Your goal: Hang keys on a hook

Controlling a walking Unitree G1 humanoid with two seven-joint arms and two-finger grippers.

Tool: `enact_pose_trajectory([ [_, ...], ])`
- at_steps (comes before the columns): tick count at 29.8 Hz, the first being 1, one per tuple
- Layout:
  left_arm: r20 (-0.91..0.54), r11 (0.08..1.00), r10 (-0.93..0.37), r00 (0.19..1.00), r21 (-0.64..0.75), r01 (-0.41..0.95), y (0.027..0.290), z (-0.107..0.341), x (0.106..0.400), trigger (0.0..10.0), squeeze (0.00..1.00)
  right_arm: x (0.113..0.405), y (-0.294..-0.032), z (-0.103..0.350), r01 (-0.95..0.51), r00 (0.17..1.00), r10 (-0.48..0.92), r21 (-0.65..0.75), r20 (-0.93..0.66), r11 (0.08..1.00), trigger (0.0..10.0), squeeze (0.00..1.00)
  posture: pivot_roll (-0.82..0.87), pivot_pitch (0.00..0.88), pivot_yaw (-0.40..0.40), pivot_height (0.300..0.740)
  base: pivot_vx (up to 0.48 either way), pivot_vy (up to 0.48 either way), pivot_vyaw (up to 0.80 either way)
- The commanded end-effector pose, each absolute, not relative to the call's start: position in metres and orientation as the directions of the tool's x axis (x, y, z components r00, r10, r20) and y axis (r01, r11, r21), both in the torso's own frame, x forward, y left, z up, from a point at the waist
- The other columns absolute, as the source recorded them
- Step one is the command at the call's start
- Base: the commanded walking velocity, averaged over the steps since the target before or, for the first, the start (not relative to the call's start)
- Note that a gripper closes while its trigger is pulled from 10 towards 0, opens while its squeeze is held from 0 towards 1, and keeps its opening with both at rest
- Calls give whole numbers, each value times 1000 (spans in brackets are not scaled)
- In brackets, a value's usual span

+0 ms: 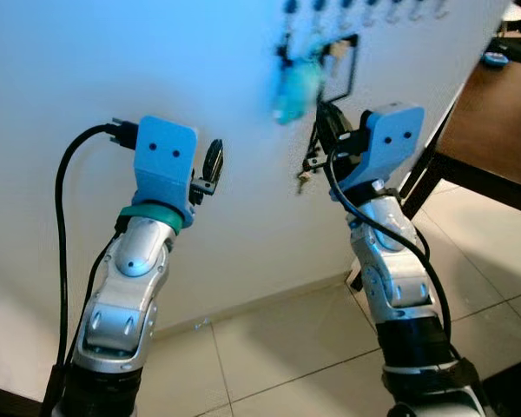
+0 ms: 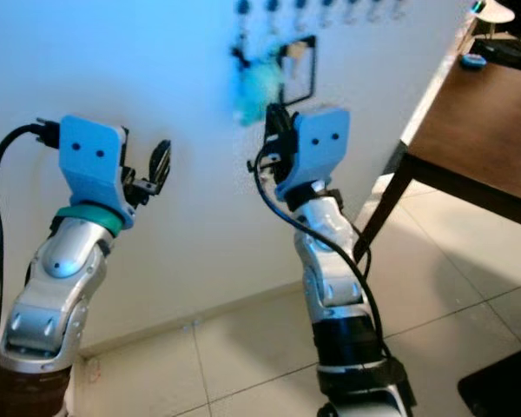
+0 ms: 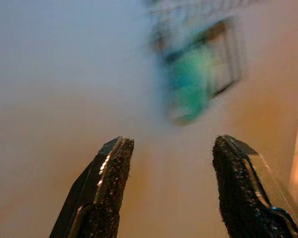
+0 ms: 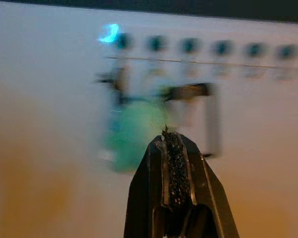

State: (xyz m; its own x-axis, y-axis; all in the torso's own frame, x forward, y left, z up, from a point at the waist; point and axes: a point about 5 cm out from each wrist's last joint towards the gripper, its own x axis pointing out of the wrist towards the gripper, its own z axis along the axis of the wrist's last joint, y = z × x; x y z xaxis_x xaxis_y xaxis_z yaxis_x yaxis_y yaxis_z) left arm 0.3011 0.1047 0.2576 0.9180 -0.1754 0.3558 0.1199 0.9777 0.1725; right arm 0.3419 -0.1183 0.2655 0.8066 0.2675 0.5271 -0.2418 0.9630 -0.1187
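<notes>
Raising both arms to the white wall (image 1: 113, 61), with the row of hooks (image 4: 188, 45) running high above. Pinching the right gripper (image 4: 173, 136) fully closed, pads pressed together, and dangling the keys (image 1: 306, 174) just below it, probably by the ring, though blur is hiding the exact hold. Hovering those keys near the wall, below the hooks and just beside a teal tag (image 1: 297, 87) already hanging there, next to a black frame (image 1: 343, 65). Spreading the left gripper (image 3: 171, 144) wide with nothing in it, off to the left and aimed at the same wall. Judging the step as the final approach: lifting the ring above a free hook, not the one carrying the tag. Recommending a slow rise so the swinging keys are settling first, then turning the ring's opening to face the hook tip, pushing in toward the wall, and lowering until the hook is taking the weight. Advising against letting go before the ring is sitting behind the tip. Watching the table (image 1: 495, 113) at the right, close to the elbow.
</notes>
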Motion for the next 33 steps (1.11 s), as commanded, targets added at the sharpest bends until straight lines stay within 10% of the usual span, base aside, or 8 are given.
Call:
enact_pose_trajectory([
  [1, 347, 980, -147, 926, 176, 90, 112, 256, 302, 10000, 0, 341, -114, 266, -262, 800, 282, -115, 529, 958, 10000, 0, -44, 64, 75, 740, 0, -244, 0],
  [33, 329, 980, -141, 934, 183, 83, 110, 253, 304, 10000, 0, 341, -110, 269, -270, 792, 301, -137, 532, 953, 10000, 0, -43, 51, 74, 740, 0, -8, 555],
])
